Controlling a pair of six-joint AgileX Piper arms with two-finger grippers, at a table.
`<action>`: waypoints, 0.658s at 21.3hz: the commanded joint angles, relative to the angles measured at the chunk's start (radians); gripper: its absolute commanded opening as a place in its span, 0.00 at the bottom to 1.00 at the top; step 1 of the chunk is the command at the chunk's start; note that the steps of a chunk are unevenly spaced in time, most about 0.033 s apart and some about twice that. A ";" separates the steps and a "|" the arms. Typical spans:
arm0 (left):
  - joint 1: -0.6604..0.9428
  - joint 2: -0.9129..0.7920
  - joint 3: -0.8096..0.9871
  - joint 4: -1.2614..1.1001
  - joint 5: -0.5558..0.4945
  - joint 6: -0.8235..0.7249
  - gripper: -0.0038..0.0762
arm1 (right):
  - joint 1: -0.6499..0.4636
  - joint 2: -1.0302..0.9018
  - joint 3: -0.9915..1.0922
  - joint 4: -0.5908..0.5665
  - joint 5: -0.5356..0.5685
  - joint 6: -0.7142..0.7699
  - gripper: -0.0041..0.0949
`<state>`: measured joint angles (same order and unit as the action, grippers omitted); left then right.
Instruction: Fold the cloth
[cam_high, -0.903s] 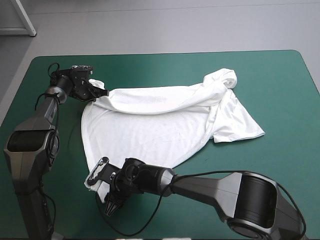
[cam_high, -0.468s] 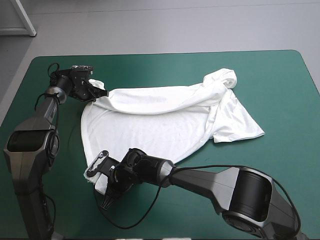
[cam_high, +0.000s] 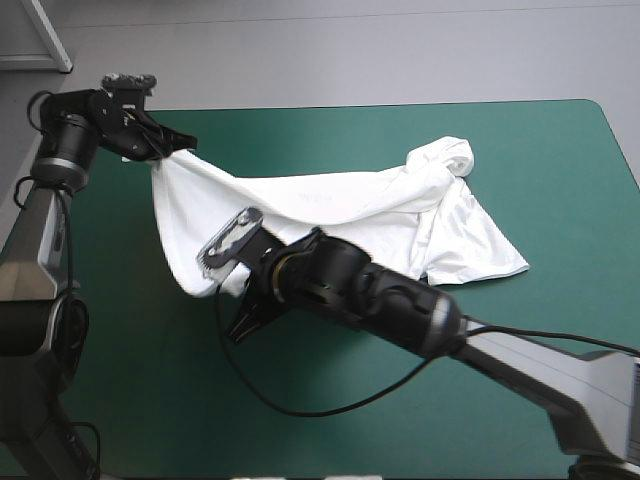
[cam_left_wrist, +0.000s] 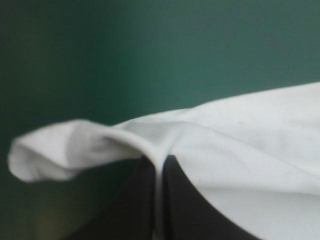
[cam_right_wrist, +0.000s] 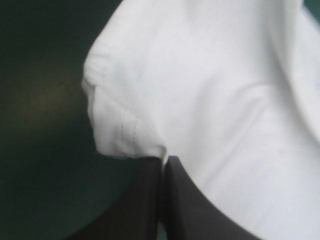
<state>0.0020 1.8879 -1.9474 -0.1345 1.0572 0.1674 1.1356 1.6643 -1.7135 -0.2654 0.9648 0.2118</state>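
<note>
Step, prob.: lifting one edge to spread. Left gripper (cam_left_wrist: 160, 167) pinches a T-shirt (cam_high: 340, 210) corner, raised at far left; right gripper (cam_right_wrist: 164, 164) clamps a hem corner nearer. The rest lies bunched to the right on the teal-green cover (cam_high: 560, 330). Next needs the edge pulled taut & laid flat. No containers in view.

**Desk:** What is the T-shirt (cam_high: 330, 210) like on your screens?

**Me:** I see thin white cloth, matt and soft, creasing easily. In the right wrist view its hem (cam_right_wrist: 127, 134) carries two rows of fine stitching.

**Desk:** And the table?

**Me:** The teal-green cover (cam_high: 560, 340) looks smooth and matt to me, with a faint pale sheen. The black fingers (cam_left_wrist: 132, 210) read as hard, smooth, dull plastic. The right arm (cam_high: 400, 300) has a dark, slightly glossy shell.
</note>
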 joint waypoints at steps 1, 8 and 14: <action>-0.003 -0.157 -0.106 -0.020 0.027 -0.001 0.04 | -0.005 -0.154 -0.117 -0.149 0.034 0.033 0.03; -0.003 -0.373 -0.356 -0.026 0.035 -0.001 0.04 | -0.005 -0.326 -0.415 -0.470 0.093 0.038 0.03; -0.003 -0.467 -0.602 -0.019 0.026 0.022 0.04 | -0.005 -0.360 -0.736 -0.542 0.008 -0.075 0.03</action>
<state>0.0020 1.4625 -2.4907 -0.1534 1.1691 0.1885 1.1338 1.3222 -2.3735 -0.7597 1.0774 0.1803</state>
